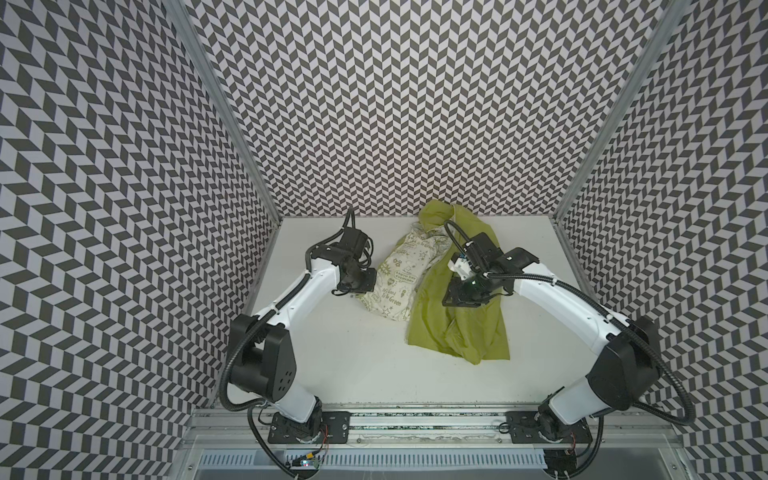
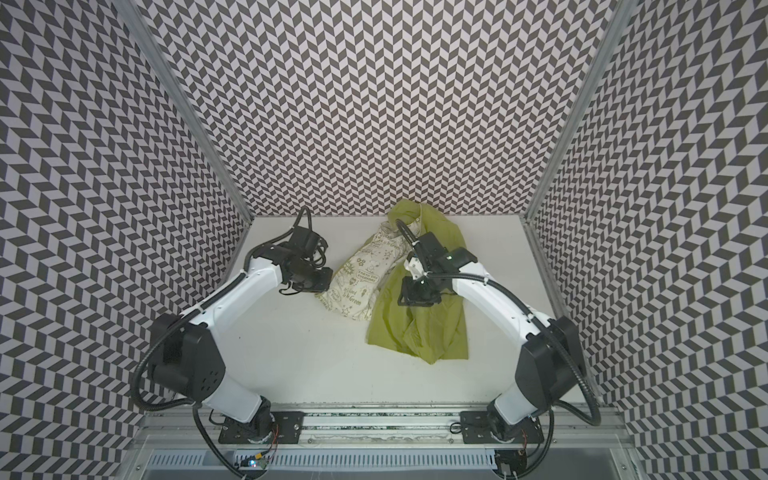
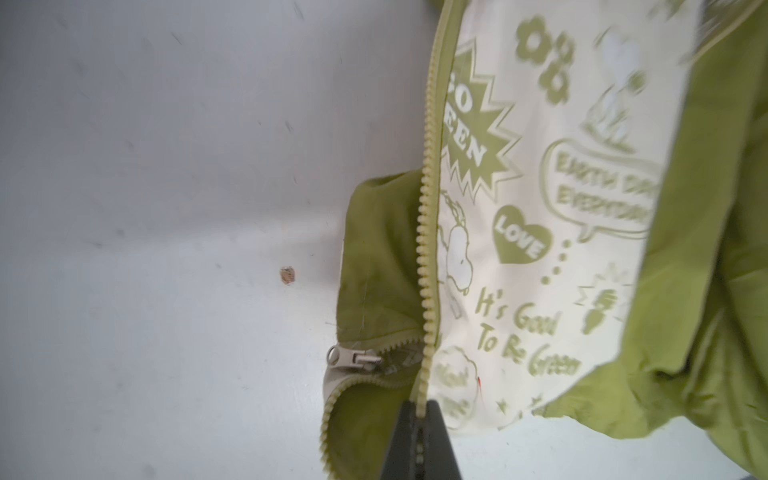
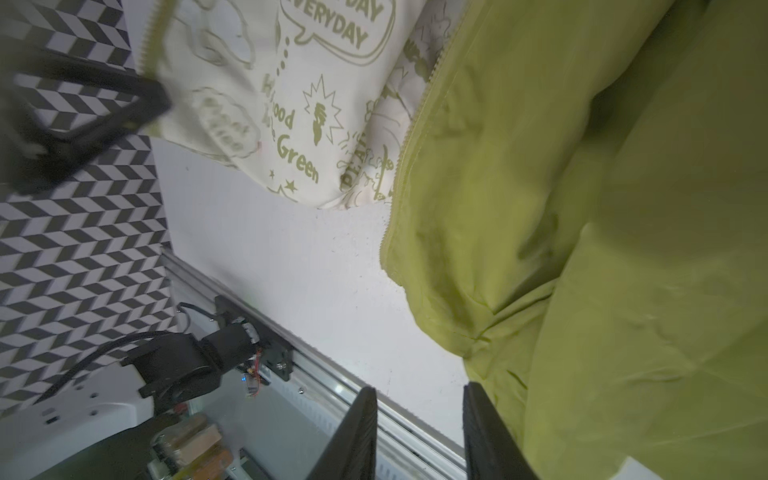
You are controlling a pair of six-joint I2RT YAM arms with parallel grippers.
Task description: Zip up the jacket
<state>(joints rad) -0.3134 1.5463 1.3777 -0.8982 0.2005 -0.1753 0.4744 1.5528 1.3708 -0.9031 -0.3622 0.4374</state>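
In both top views the jacket point(image 1: 453, 316) point(image 2: 415, 328) is noted lying open on the table point(image 1: 332, 365), toward 1 o'clock, partly covered by the right arm point(image 1: 540, 291). Left wrist view: the left gripper point(image 3: 420, 432) is clamped on the zipper teeth point(image 3: 428, 232), with the slider point(image 3: 357, 358) nearby and the lining print point(image 3: 540, 208) partly blurred. Right wrist view: the right gripper point(image 4: 419, 390) is held narrowly parted, bare table is seen between its jaws, and the jacket lies just beside.

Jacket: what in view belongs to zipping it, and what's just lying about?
Job: jacket; zipper teeth, pinched by left gripper; slider; right gripper, open.
Not the job: table; brown speck on it; chevron walls; base rail.
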